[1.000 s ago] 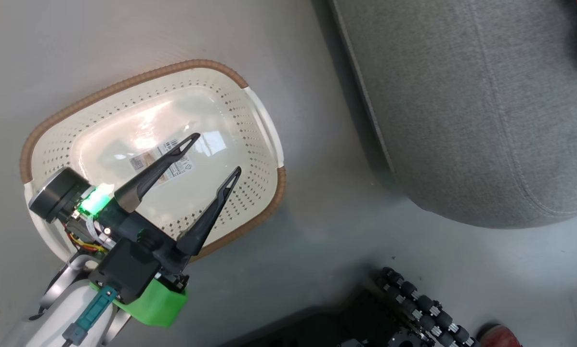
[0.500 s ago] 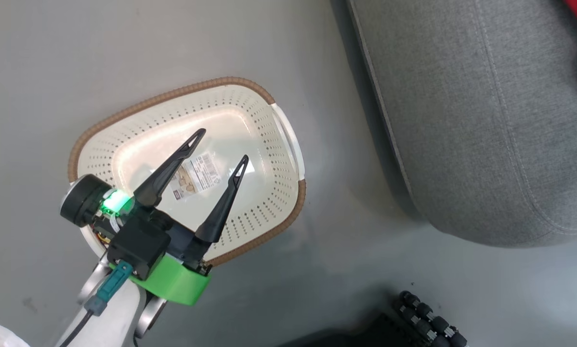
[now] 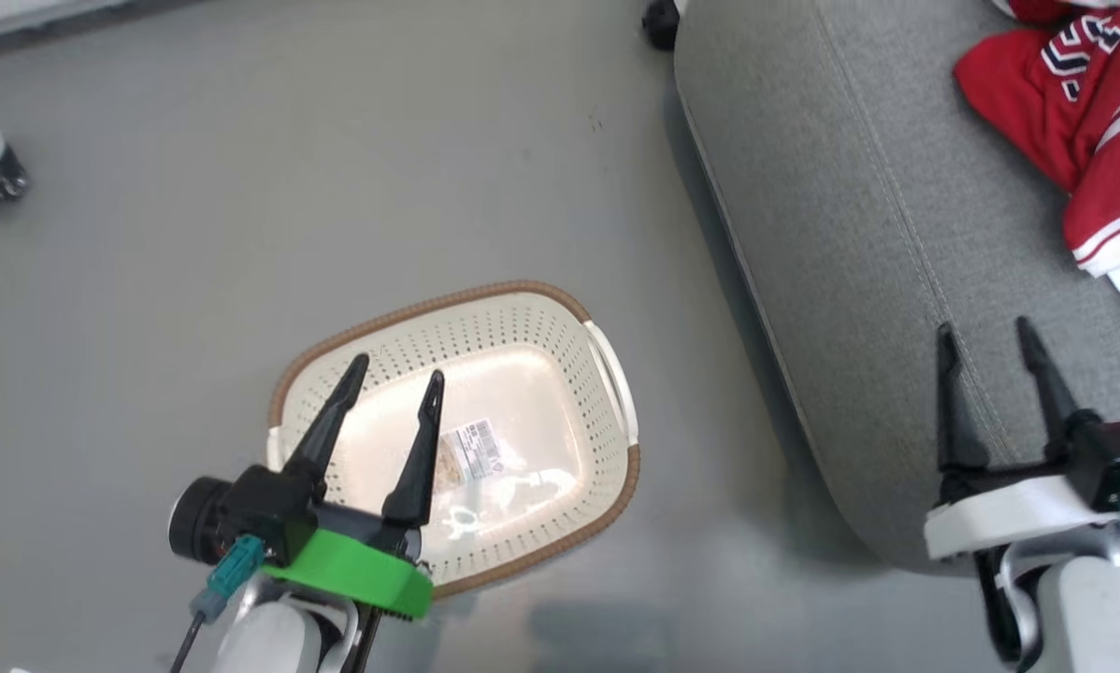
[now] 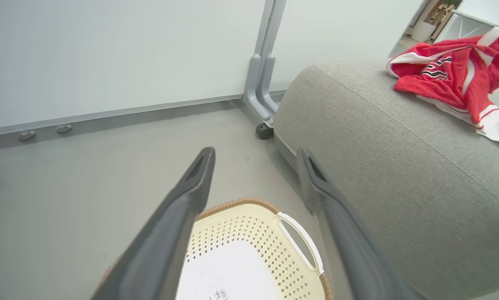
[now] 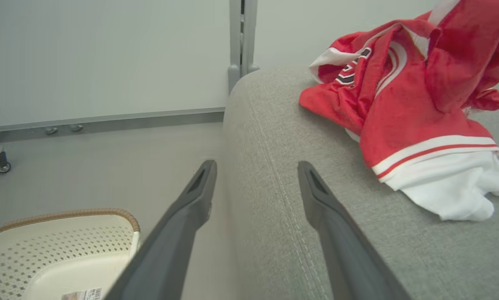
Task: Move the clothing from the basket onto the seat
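While my left claw [image 3: 399, 365] hangs at 7 o'clock, fingers apart over the basket [image 3: 560, 308], my right claw [image 3: 983, 324] stands at 4 o'clock, likewise apart and empty, above the near edge of the seat [image 3: 840, 234]; the clothing [image 3: 1074, 121] lies on it at 2 o'clock.

Clothing [image 3: 1079, 112]: red jersey garments with white panels, striped trim and dark-and-white lettering, lying crumpled in a loose heap at the far right of the seat [image 3: 850, 234], a large grey upholstered cushion with rounded corners and a stitched seam. Basket [image 3: 513, 327]: cream perforated plastic, brown woven-look rim, white side handles; upright on the floor [image 3: 336, 187] just left of the seat, with a printed label [image 3: 474, 447] on its glossy bottom.
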